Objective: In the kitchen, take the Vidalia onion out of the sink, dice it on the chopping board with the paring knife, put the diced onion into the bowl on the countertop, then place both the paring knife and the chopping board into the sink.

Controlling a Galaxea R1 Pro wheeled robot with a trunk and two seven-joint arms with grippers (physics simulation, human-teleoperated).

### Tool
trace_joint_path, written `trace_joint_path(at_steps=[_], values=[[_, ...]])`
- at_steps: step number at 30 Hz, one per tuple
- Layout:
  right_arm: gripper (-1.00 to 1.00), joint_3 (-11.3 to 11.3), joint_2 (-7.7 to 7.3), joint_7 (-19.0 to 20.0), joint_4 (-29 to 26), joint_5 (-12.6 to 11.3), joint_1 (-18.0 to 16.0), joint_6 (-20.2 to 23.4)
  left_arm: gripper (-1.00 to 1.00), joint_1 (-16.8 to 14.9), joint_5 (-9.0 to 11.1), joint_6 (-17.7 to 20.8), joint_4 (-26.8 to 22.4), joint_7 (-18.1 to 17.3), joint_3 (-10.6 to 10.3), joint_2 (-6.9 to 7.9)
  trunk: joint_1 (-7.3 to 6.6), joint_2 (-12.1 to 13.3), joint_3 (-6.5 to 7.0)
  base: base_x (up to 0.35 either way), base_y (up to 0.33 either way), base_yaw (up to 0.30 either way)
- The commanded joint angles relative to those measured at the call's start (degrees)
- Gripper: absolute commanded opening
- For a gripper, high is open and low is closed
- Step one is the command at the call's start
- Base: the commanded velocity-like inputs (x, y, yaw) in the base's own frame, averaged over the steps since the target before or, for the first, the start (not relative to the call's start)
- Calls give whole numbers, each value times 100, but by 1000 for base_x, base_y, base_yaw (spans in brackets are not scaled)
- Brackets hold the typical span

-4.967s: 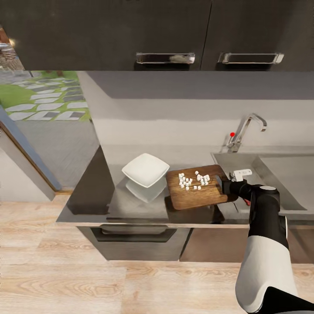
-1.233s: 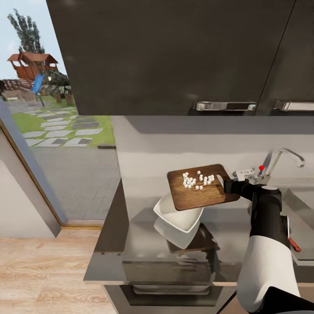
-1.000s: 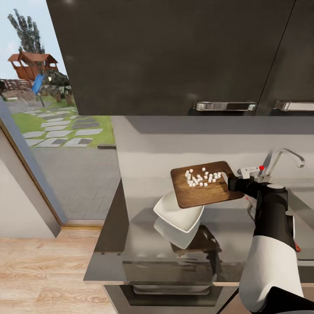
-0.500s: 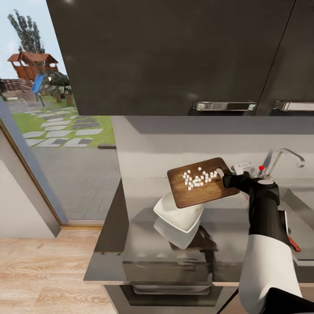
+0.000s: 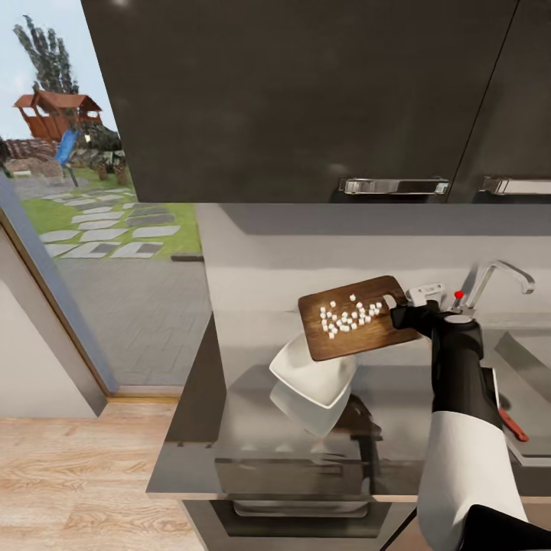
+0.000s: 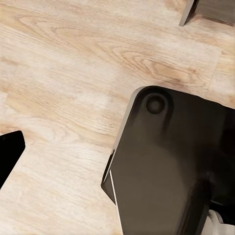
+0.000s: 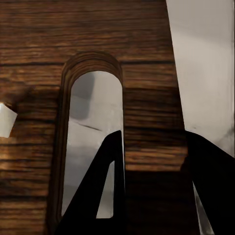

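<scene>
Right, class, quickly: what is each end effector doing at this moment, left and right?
Left end effector: idle, holding nothing.
Right end effector: closed on the chopping board by its slot-handle end, held raised above the bowl.

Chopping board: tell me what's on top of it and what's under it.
On the chopping board, held aloft and tilted by the right pincer, lie many diced onion cubes. Below its lower edge sits the white bowl on the countertop; the board covers part of the bowl's far rim.

Grainy wood chopping board; glossy countertop.
</scene>
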Motion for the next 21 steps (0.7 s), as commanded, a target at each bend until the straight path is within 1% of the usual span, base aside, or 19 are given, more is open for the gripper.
trace_joint_path(at_steps=[1,5,7,12,21], values=[[-100,18,8,-17,20,49,-8,7,100,2,11,-7,-13,57,-49,3,4,-12,-11,0,0,0],[-100,113,11,-151,155,94,-8,-51,100,2,11,-7,-13,58,-49,3,4,-12,-11,0,0,0],[-100,125,11,-222,195,100,-8,-121,100,2,11,-7,-13,58,-49,3,4,-12,-11,0,0,0],[-100,144,19,-537,330,106,-8,-224,100,2,11,-7,-13,58,-49,3,4,-12,-11,0,0,0],[-100,178,20,-610,371,107,-8,-299,100,2,11,-7,-13,58,-49,3,4,-12,-11,0,0,0]])
